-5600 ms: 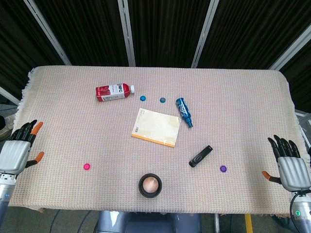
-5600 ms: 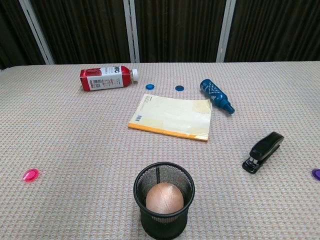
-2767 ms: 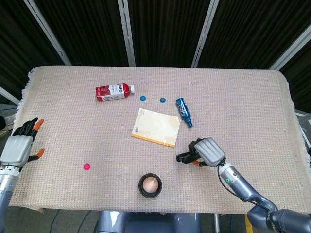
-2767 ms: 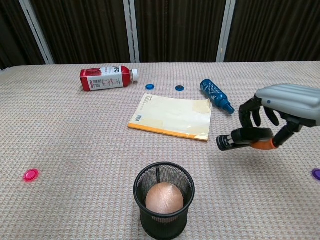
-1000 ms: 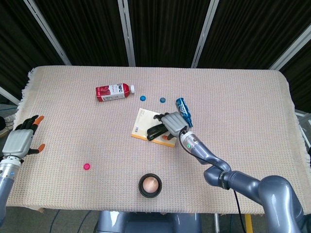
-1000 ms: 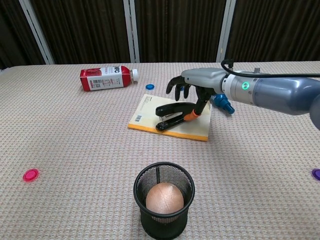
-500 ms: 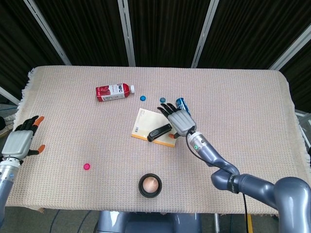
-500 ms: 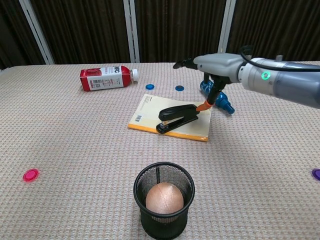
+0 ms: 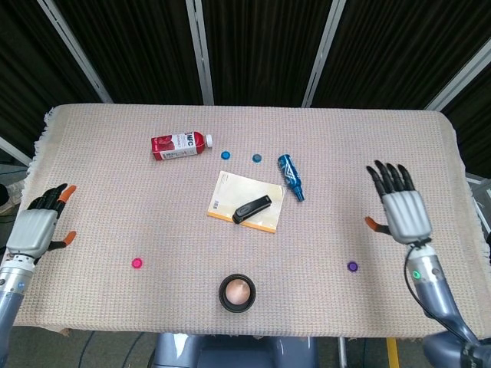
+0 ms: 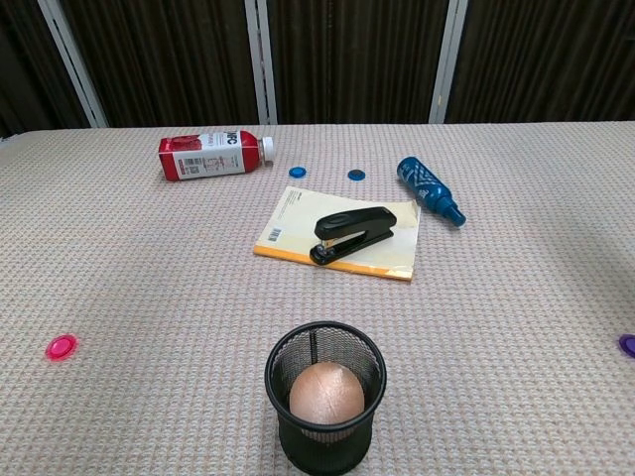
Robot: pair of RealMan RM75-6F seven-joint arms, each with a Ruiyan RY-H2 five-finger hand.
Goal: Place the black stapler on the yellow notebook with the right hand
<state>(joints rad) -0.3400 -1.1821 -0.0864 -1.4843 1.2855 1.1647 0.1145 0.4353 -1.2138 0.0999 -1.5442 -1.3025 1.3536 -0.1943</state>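
The black stapler [image 9: 252, 208] [image 10: 354, 234] lies flat on the yellow notebook [image 9: 232, 194] [image 10: 298, 223] near the middle of the table, with nothing touching it. My right hand [image 9: 400, 205] is far off at the table's right side, empty, fingers spread and pointing away from me. My left hand [image 9: 38, 225] hovers at the left edge, also empty with fingers apart. The chest view shows neither hand.
A red bottle [image 9: 180, 145] lies at the back left and a blue bottle [image 9: 291, 175] lies just right of the notebook. A black mesh cup [image 10: 325, 407] holding a ball stands at the front. Small blue, pink and purple caps [image 9: 352, 267] dot the woven cloth [image 9: 115, 192].
My right hand has let go of the stapler and drawn back from the notebook to the table's right side. The stapler stays on the notebook. The left hand barely moved.
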